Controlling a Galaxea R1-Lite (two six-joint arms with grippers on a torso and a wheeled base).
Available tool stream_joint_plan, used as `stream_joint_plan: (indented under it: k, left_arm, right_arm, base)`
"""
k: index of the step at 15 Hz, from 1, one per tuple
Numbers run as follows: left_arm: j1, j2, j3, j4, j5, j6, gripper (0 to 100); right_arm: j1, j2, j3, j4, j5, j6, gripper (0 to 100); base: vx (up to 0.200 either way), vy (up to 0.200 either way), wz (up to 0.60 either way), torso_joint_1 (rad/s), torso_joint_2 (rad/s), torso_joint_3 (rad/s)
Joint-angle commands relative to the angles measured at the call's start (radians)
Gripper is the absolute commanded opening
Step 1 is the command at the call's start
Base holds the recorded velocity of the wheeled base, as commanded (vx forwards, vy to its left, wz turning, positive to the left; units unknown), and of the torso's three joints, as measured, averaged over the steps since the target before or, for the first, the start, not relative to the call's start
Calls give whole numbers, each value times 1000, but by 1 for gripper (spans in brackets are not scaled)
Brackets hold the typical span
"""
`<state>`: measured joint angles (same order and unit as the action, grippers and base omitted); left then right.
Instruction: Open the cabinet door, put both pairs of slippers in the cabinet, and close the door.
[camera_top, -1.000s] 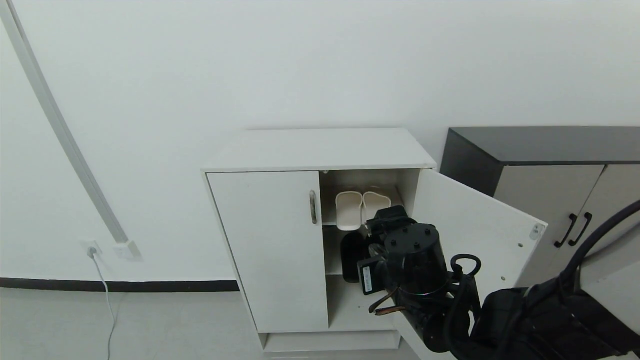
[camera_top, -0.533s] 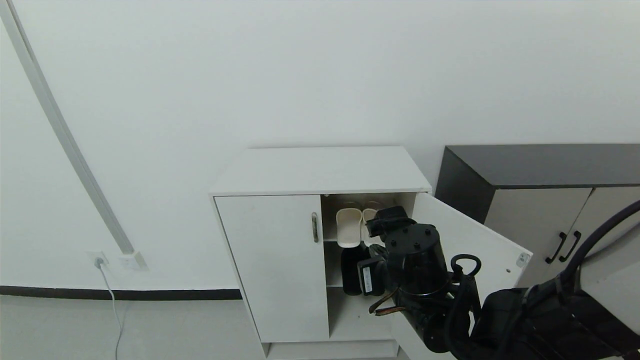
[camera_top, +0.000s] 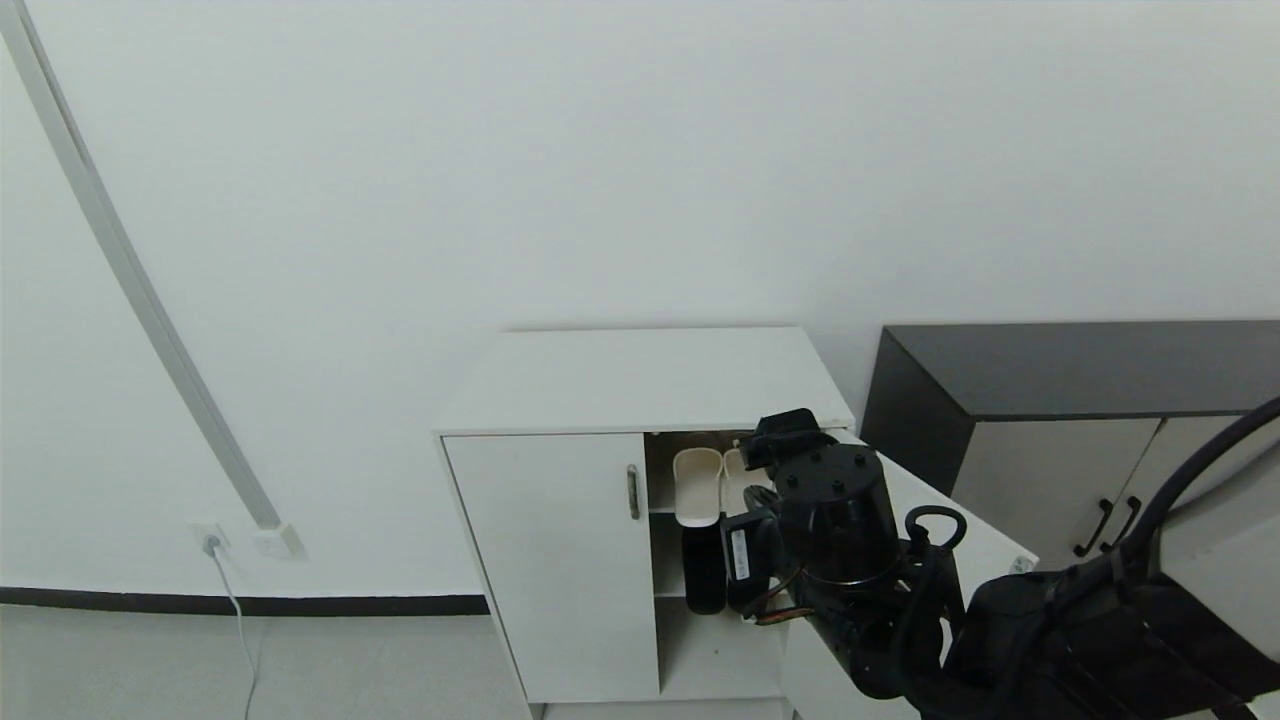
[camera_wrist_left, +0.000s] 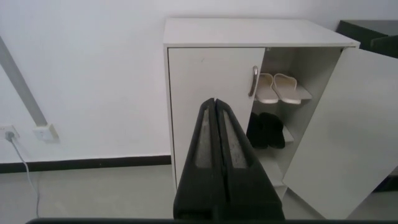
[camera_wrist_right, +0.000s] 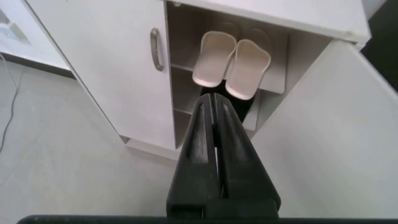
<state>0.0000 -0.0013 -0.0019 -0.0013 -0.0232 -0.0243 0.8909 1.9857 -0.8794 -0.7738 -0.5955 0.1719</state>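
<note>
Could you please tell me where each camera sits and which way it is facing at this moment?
Head view: on the head, looking forward and down at the white cabinet; the right arm shows at lower right.
Left wrist view: on the left wrist, facing the whole cabinet front past the shut left gripper.
Right wrist view: on the right wrist, angled down into the open compartment past the shut right gripper.
Shared: all three show the white slippers on the top shelf.
</note>
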Motion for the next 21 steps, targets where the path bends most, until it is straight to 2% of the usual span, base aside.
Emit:
stream_joint_plan:
  k: [1, 4, 12, 18, 21]
  left_arm:
    - [0, 1, -1, 0, 0, 0, 0]
    - [0, 1, 0, 0, 0, 0, 0]
    - [0, 1, 0, 0, 0, 0, 0]
    - [0, 1, 0, 0, 0, 0, 0]
    - [0, 1, -1, 0, 0, 0, 0]
  right_arm:
    - [-9, 4, -1, -1, 0, -2, 0]
    - [-23, 7, -1, -1, 0, -8, 0]
    - [-44, 8, 2, -10, 2, -14, 0]
    - [-44, 11, 3, -10, 2, -15, 0]
    - [-52, 16, 7, -24, 3, -17, 0]
  base:
    - [0, 0, 0, 188, -403, -222]
    - [0, 0, 0, 142, -315, -167]
    - [0, 0, 0, 3, -6, -3]
    - [0, 0, -600, 6, 2, 3]
    - [0, 0, 0, 0, 0, 0]
